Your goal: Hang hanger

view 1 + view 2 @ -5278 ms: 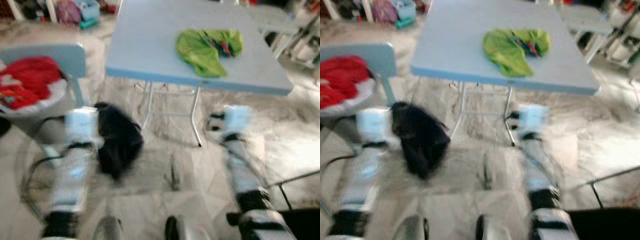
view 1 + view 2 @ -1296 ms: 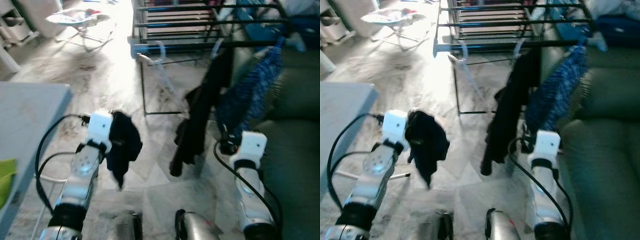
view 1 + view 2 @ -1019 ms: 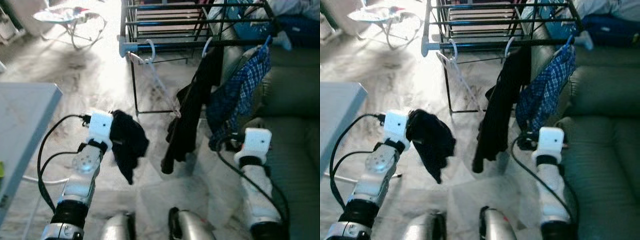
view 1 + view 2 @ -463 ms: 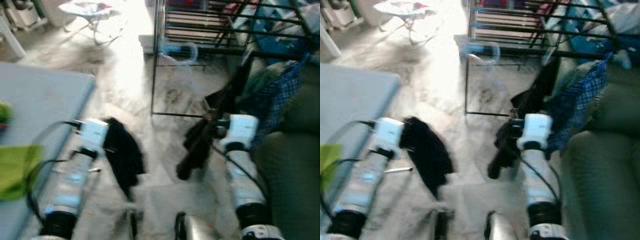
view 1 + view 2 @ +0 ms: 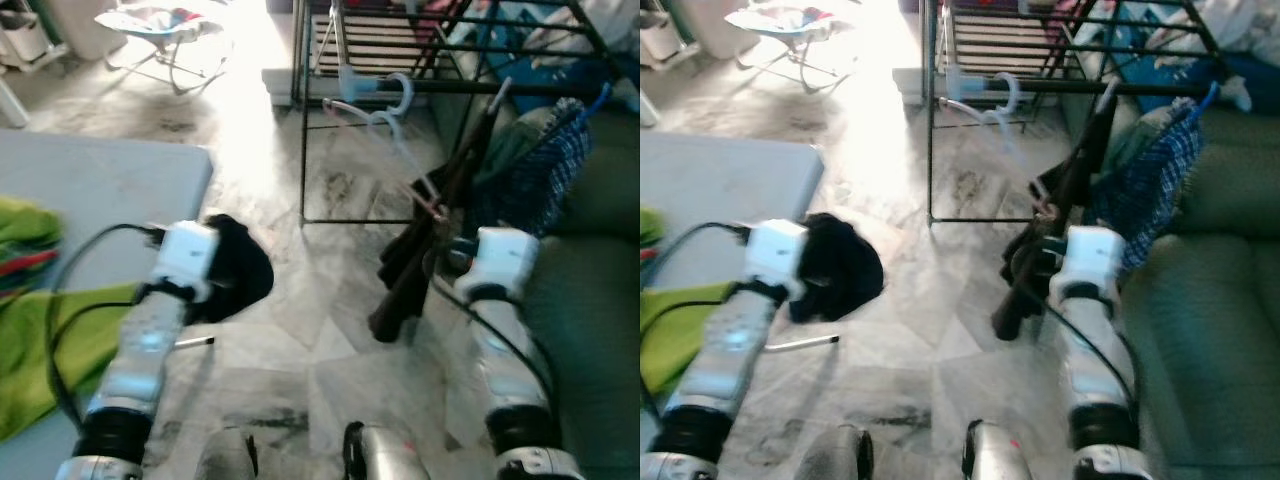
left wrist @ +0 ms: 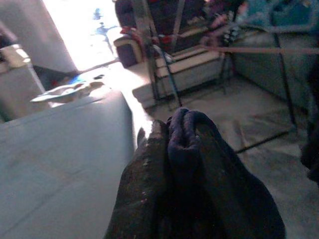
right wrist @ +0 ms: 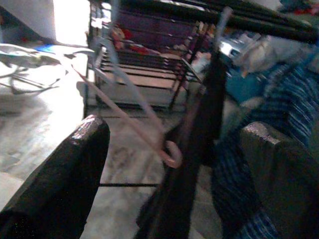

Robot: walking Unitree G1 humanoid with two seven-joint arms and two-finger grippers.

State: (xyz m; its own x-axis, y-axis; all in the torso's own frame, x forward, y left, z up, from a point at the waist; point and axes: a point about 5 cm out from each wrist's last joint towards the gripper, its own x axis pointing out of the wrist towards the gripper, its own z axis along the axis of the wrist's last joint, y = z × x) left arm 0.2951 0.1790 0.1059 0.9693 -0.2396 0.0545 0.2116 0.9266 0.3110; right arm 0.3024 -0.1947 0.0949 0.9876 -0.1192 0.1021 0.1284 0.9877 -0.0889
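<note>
Both silver arms reach forward at about waist height. The left gripper (image 6: 182,149) is beside the corner of the grey table (image 5: 100,185), its jaws pressed together on a bunched dark garment (image 5: 235,270) that droops over the marble floor (image 5: 300,330). The right gripper (image 7: 174,164) is held up toward the black drying rack (image 5: 420,80), jaws spread wide with nothing clamped between them yet. Just ahead of it, a pale hanger (image 5: 385,115) hooks onto the rack's near rail; its long arm slants down and to the right, toward a black garment (image 5: 415,250) hanging from the same rail. A blue plaid shirt (image 5: 545,170) hangs further right, against the green sofa (image 5: 590,290). Green cloth (image 5: 40,310) lies on the table.
</note>
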